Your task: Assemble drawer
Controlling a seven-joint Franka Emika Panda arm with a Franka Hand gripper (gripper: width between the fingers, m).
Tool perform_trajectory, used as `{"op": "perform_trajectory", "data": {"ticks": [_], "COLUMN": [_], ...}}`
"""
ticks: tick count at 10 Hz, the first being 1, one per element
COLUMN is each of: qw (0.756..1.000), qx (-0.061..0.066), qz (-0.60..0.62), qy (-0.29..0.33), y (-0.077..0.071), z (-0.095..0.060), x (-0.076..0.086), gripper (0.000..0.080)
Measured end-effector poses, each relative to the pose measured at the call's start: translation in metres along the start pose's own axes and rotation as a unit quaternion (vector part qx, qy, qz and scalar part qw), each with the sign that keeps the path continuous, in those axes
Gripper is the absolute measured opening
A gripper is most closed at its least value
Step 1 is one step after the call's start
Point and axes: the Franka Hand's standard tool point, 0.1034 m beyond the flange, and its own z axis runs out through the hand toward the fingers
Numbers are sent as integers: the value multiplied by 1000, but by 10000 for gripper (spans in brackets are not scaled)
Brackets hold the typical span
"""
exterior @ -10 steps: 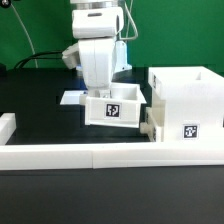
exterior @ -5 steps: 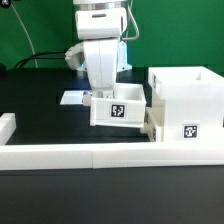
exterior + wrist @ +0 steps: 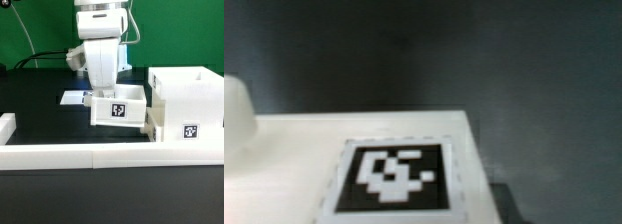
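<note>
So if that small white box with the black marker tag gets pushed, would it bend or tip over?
The small white open-topped box with the black marker tag looks like rigid plastic, so it probably slides without bending. It sits low and wide on the black table, so tipping seems unlikely. Pressed against the larger white box frame, it may jam if pushed askew.

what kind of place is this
Likely a robotics lab test bench: a black table fenced by a white rail, white furniture parts with printed marker tags, and a green backdrop.
</note>
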Motion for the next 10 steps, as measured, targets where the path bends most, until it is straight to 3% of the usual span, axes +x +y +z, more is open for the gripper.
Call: {"op": "perform_trajectory", "data": {"ticks": [2, 10], "qw": [1000, 1000], "qx": [-7, -5], "qz": [7, 8], "qy": [1, 1], "y": [1, 3], "z": [0, -2], "x": [8, 9], "gripper": [42, 42]}}
